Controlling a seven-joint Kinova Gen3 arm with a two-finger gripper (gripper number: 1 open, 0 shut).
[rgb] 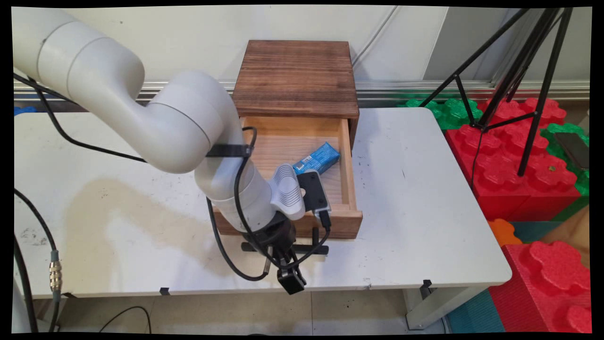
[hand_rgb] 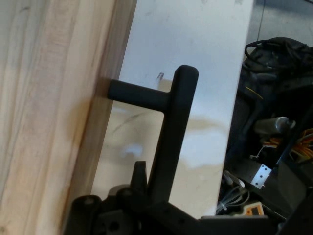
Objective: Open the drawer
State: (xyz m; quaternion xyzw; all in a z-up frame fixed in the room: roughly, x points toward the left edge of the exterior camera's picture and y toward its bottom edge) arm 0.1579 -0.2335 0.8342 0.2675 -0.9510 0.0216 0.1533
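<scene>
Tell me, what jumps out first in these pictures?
A small wooden cabinet stands at the table's far side with its drawer pulled open, and a blue packet lies inside. The white arm bends down in front of it, its black tool at the drawer's black handle near the table's front edge. Bright red and green foam blocks sit to the right.

Open drawer (rgb: 347, 165) juts over table (rgb: 424, 189) middle, handle (hand_rgb: 171, 127) crowding near edge, bare table either side.
</scene>
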